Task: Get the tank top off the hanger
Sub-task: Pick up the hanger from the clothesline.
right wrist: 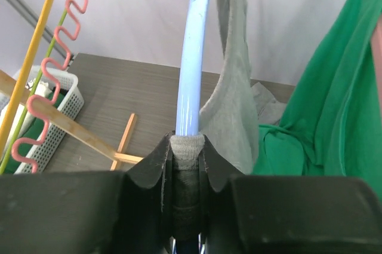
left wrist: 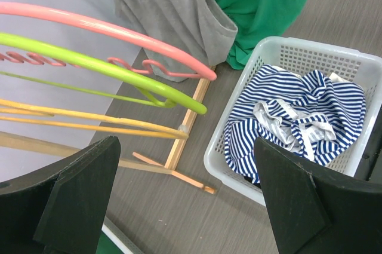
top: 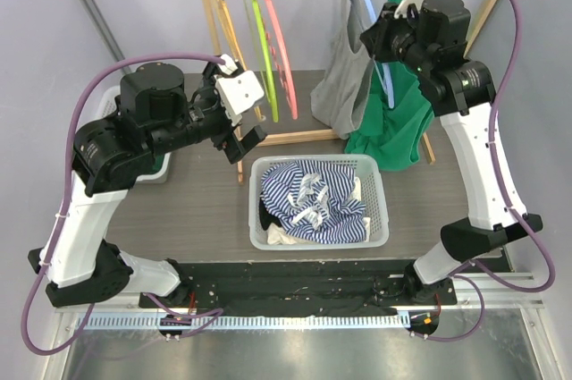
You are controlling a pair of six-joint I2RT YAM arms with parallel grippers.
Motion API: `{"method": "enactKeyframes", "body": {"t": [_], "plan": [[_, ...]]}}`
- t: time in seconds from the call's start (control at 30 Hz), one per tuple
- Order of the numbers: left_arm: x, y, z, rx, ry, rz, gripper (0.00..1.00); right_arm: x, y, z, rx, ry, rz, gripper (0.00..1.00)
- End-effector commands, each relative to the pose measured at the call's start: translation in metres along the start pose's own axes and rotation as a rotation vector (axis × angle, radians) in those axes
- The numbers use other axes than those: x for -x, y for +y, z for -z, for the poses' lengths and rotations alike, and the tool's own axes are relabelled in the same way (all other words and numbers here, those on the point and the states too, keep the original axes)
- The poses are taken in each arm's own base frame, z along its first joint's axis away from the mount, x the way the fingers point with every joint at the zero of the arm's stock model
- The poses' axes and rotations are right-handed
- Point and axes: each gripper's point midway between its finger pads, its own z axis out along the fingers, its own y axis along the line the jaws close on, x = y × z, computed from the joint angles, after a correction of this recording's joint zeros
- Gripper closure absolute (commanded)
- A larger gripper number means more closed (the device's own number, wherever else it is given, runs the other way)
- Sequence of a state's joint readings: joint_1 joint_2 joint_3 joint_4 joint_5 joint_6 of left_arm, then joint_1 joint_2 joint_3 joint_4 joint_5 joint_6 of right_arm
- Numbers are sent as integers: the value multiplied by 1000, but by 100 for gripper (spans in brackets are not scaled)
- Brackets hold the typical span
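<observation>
- The right pincer (right wrist: 186, 152) is up at the wooden rack (top: 207, 13), clenched on the shoulder strap of the grey tank top (top: 344, 85) – the strap is squeezed against the pale blue hanger (right wrist: 194, 57) between the two fingers.
- The tank top hangs on that blue hanger from the rail, with its body draping down behind the pincer.
- A green garment (top: 393, 125) hangs just beside it on the right, touching it lower down.
- The left pincer (top: 248, 141) hangs released over the tabletop (top: 197, 210), with its fingers spread wide and nothing between them.
- It sits near the rack's left foot, just below the empty pink hanger (top: 279, 49), lime hanger (top: 264, 58) and yellow hanger (top: 234, 40).
- A white basket (top: 380, 188) stands on the tabletop in front of the rack – a blue-and-white striped cloth (top: 313, 197) is heaped inside it.
</observation>
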State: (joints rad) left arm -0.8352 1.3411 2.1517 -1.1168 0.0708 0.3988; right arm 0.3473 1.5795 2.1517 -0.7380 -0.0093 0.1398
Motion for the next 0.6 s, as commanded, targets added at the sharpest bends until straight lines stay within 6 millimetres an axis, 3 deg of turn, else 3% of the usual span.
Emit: {"method": "enactKeyframes", "body": {"t": [0.0, 0.2, 0.47, 0.57], "plan": [[13, 8, 4, 32, -49, 5, 0, 22, -2, 25, -22, -89, 9, 89], [14, 8, 2, 29, -50, 12, 0, 27, -9, 27, -50, -138, 61, 99], [11, 9, 1, 34, -38, 8, 0, 44, -8, 17, -40, -237, 121, 99], [10, 10, 2, 40, -37, 9, 0, 50, 0, 12, 4, -265, 107, 99]]}}
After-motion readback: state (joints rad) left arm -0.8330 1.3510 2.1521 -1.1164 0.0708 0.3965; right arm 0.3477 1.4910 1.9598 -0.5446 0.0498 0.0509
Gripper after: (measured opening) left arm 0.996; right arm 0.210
